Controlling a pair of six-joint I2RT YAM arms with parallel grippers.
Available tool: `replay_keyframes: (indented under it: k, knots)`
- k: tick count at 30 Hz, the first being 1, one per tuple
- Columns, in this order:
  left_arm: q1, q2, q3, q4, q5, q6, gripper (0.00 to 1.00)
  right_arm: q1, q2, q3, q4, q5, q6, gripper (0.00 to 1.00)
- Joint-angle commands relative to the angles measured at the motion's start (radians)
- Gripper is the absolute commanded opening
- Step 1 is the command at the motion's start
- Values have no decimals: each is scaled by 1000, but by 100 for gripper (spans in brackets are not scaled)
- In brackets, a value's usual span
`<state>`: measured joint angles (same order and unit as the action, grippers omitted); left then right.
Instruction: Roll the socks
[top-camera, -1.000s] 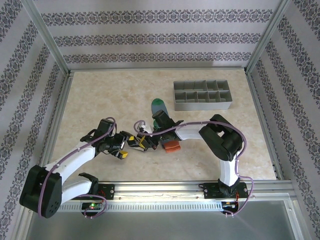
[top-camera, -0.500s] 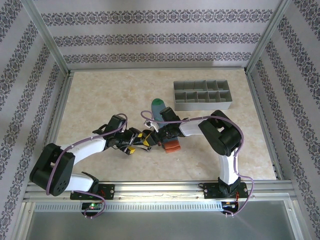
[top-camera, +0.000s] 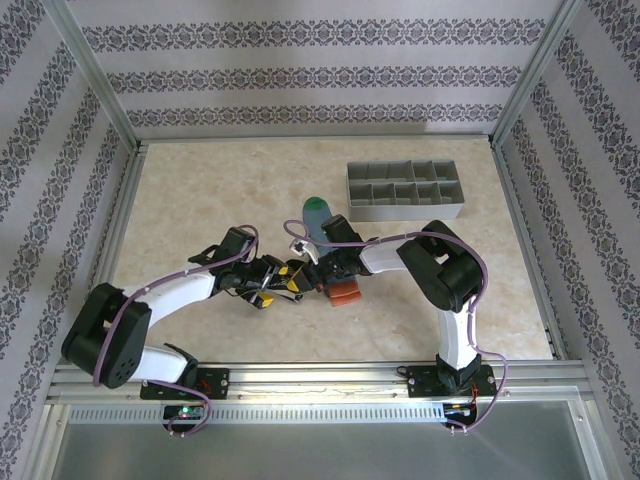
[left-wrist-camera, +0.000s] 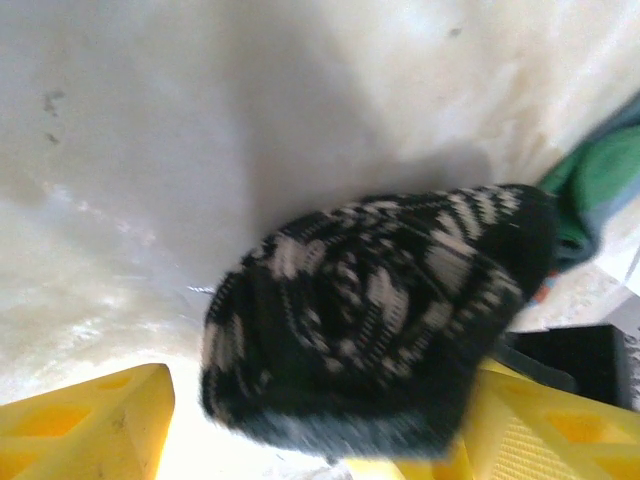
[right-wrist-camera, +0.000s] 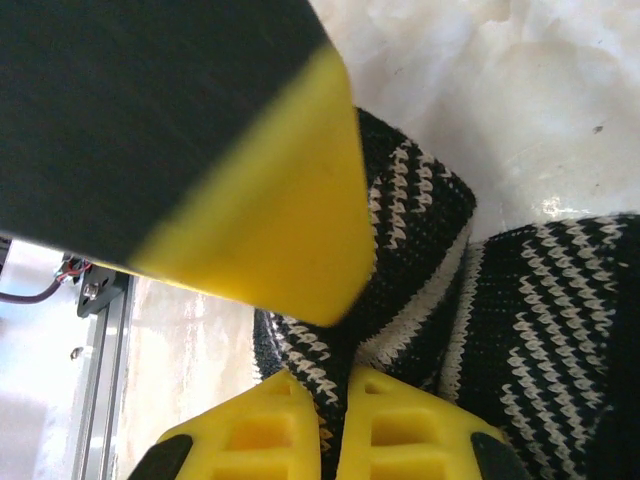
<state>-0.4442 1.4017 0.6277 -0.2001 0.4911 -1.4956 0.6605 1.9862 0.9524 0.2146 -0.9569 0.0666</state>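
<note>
The black sock with beige stripes (left-wrist-camera: 380, 300) is bunched into a lump on the table between the two grippers. My left gripper (left-wrist-camera: 320, 435) (top-camera: 270, 286) stands open around it: the right finger (left-wrist-camera: 540, 430) touches the lump and the left finger (left-wrist-camera: 90, 425) stays clear of it. My right gripper (right-wrist-camera: 345, 400) (top-camera: 306, 274) is shut on a fold of this sock (right-wrist-camera: 540, 300). The grey-blue sock lies under the right arm, its green toe (top-camera: 318, 209) pointing away and its orange cuff (top-camera: 345, 294) nearer the arm bases. Its green heel appears in the left wrist view.
A grey compartmented tray (top-camera: 405, 212) stands at the back right of the marble-patterned table. A yellow and black finger of the left gripper (right-wrist-camera: 250, 200) hangs close over the sock in the right wrist view. Metal frame rails edge the table.
The left arm has swung right and brought its gripper up to the black sock beside the right gripper. The right gripper has barely moved.
</note>
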Motion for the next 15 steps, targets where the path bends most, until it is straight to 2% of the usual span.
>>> replay_keyframes:
  k: [1, 3, 5, 9, 13, 15]
  knots:
    - [-22, 70, 34, 27, 20, -4, 72, -14, 87, -78, -215, 143, 18, 0]
    - [-25, 128, 44, 38, 28, 8, 64, -14, 85, -82, -213, 151, 19, 0]
    - [-31, 172, 43, 39, 43, 11, 48, -13, 84, -86, -212, 161, 16, 0]
    - [-36, 137, -29, -17, 32, -17, 1, -2, 66, -67, -246, 202, -41, 0]
    - [-37, -18, -123, -153, -8, -48, 0, 47, 41, 8, -317, 247, -154, 2]
    - [-47, -118, -150, -249, -50, -71, 0, 91, 5, 44, -350, 299, -234, 13]
